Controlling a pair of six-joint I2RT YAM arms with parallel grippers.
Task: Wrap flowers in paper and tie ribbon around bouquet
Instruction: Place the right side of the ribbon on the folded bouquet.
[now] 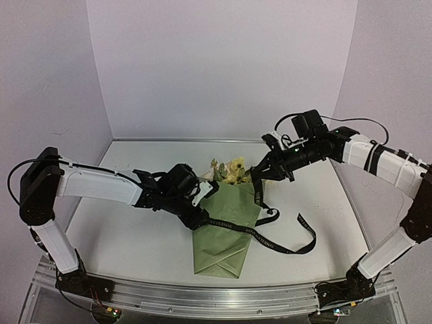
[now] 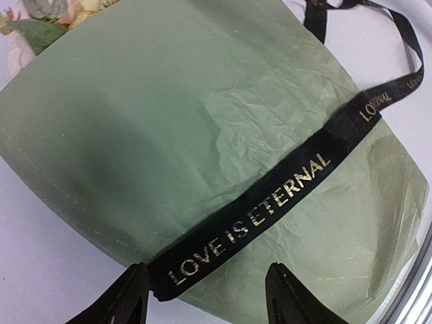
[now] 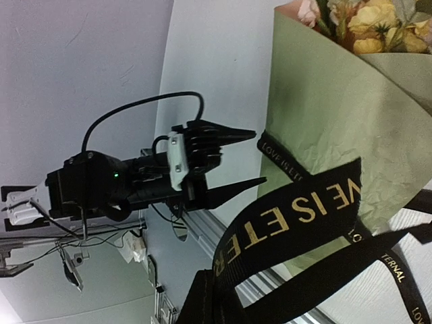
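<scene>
Olive-green, cone-shaped paper bouquet (image 1: 223,233) lies on the white desk (image 1: 128,236) at centre of the top view, narrow end toward the lower edge. The pale yellow flowers (image 1: 233,169) poke past its wide rim. The long black ribbon (image 1: 233,224) with pale lettering crosses the paper slantwise. At the paper's left edge is the left claw (image 2: 208,270), fingers apart, with the ribbon's end lying between them, unpinched. Just right of the blooms is the right claw (image 1: 259,174), clamped on the ribbon, which trails in loops toward lower right.
</scene>
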